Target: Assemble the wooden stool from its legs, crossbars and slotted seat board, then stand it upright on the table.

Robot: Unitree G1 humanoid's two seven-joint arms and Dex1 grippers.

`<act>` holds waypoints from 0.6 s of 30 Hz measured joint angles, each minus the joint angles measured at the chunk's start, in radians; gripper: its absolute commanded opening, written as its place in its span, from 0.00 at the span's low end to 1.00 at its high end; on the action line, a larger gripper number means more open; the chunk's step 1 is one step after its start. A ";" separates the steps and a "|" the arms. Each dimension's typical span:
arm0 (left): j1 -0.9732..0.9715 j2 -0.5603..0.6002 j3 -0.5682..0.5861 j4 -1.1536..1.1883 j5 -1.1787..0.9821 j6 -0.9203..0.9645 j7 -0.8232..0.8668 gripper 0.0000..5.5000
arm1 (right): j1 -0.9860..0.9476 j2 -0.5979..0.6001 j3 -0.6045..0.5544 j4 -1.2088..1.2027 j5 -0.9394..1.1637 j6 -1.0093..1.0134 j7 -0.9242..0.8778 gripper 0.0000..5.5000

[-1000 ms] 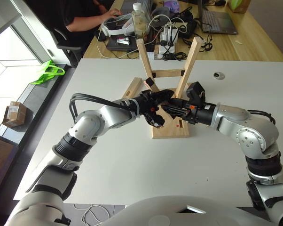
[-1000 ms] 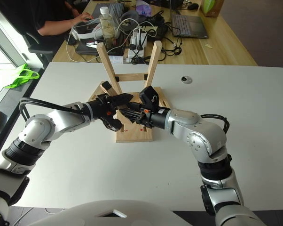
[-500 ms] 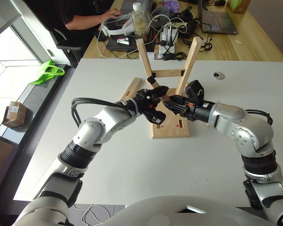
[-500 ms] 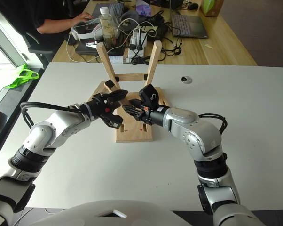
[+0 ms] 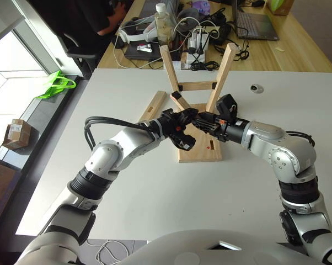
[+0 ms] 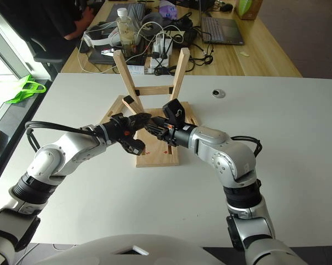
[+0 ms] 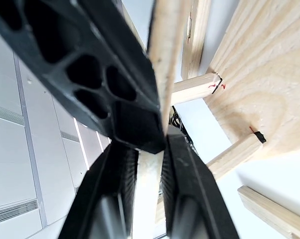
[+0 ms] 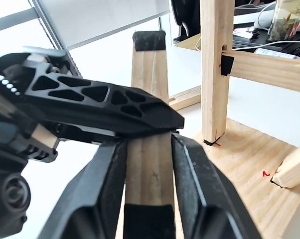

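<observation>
The loose crossbar (image 8: 150,62) hangs just above the middle of the seat board (image 5: 202,154). Both the left fingers (image 7: 95,74) and the right fingers (image 8: 109,189) are clamped on it. Its long axis is steeply tilted, with the black-capped end up and leaning toward the board's far left corner. The lower end is hidden, so we can't tell if it's in a slot. We reckon the trick is to pass the crossbar from the right fingers to the left. Then open the right fingers and draw them away without nudging the standing legs' crossbar (image 5: 198,85). A spare piece (image 5: 154,105) lies on the desk (image 5: 155,193) just left of the board.
</observation>
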 measured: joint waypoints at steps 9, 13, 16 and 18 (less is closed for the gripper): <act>0.019 0.004 0.014 0.013 -0.037 -0.022 0.019 0.07 | -0.008 -0.075 0.021 0.003 -0.030 -0.043 0.079 0.48; 0.040 0.003 0.064 0.031 -0.063 0.012 0.040 0.07 | -0.008 -0.112 -0.018 0.041 -0.027 -0.099 0.137 0.48; 0.086 -0.004 0.148 0.026 -0.131 0.077 0.067 0.07 | 0.010 -0.139 -0.155 0.109 0.000 -0.110 0.135 0.48; 0.118 -0.037 0.190 0.011 -0.194 0.130 0.073 0.07 | 0.018 -0.109 -0.203 0.140 0.019 -0.149 0.132 0.48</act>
